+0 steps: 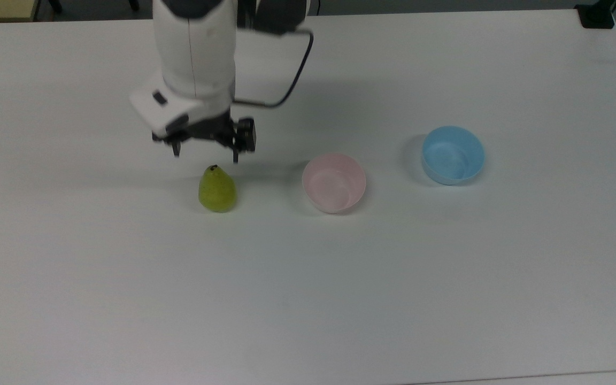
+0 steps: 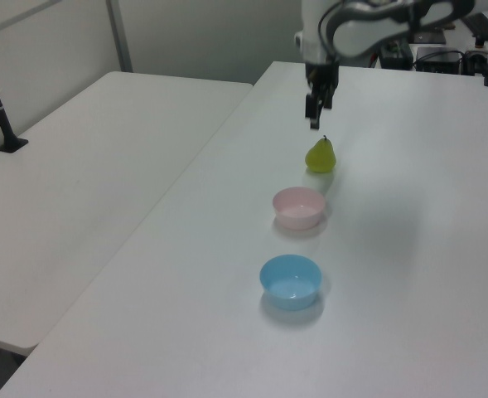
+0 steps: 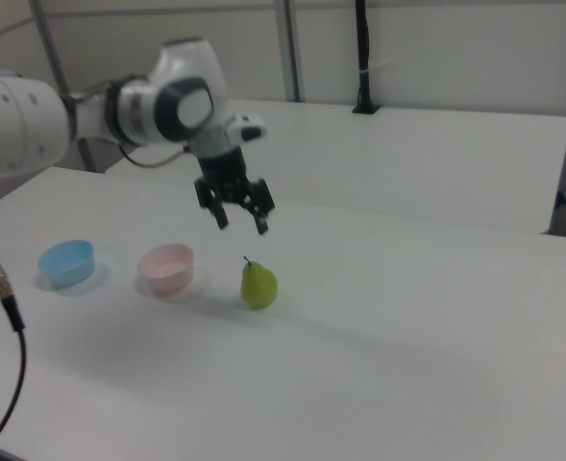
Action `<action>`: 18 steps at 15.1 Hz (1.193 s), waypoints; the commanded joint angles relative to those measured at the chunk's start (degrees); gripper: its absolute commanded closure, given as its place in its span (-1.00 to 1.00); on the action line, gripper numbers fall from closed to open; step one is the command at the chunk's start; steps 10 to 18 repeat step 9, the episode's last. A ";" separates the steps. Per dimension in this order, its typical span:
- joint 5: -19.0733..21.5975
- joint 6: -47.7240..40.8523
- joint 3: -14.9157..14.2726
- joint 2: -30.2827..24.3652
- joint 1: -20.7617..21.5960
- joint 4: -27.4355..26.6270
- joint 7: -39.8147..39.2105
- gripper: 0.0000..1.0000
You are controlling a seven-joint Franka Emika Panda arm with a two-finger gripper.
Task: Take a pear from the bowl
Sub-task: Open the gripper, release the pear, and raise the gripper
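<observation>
The small yellow-green, teardrop-shaped pear [image 1: 217, 190] [image 2: 321, 156] [image 3: 258, 284] stands upright on the white tabletop [image 1: 308, 278] [image 2: 409, 274] [image 3: 379, 384], its short dark stem pointing up. It is outside both bowls, a little to the top view's left of the pink one. The black two-finger claw [image 1: 206, 154] [image 2: 318, 114] [image 3: 243, 220] of the white arm hangs in the air above the pear, clear of it, with its fingers spread apart and gripping nothing. In the right view the claw sits above and slightly to the right view's left of the stem.

There is one pear and two bowls. The small round pale pink plastic bowl [image 1: 334, 182] [image 2: 298, 207] [image 3: 166, 268] lies near the pear and has nothing in it. The light blue plastic bowl of similar size [image 1: 453, 154] [image 2: 291, 281] [image 3: 67, 262] stands further along the same line, apart from the pink one, and likewise holds nothing. All three things rest in a row across the tabletop.
</observation>
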 commanded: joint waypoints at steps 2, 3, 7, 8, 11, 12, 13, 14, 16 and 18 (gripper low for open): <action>1.37 -10.45 0.83 -8.34 -0.01 -2.17 1.24 -1.00; 1.46 -10.82 0.83 -9.31 -0.18 -2.17 0.97 -1.00; 1.55 -11.08 0.74 -10.02 -0.62 -2.08 1.50 -1.00; 1.55 -11.08 0.74 -10.02 -0.62 -2.08 1.50 -1.00; 1.72 -11.08 0.74 -10.02 -0.62 -2.08 1.50 -1.00; 1.72 -11.08 0.74 -10.02 -0.62 -2.08 1.50 -1.00; 1.72 -11.08 0.74 -10.02 -0.62 -2.08 1.50 -1.00; 1.72 -11.08 0.74 -10.02 -0.62 -2.08 1.50 -1.00; 1.72 -11.08 0.74 -10.02 -0.62 -2.08 1.50 -1.00; 1.72 -11.08 0.74 -10.02 -0.62 -2.08 1.50 -1.00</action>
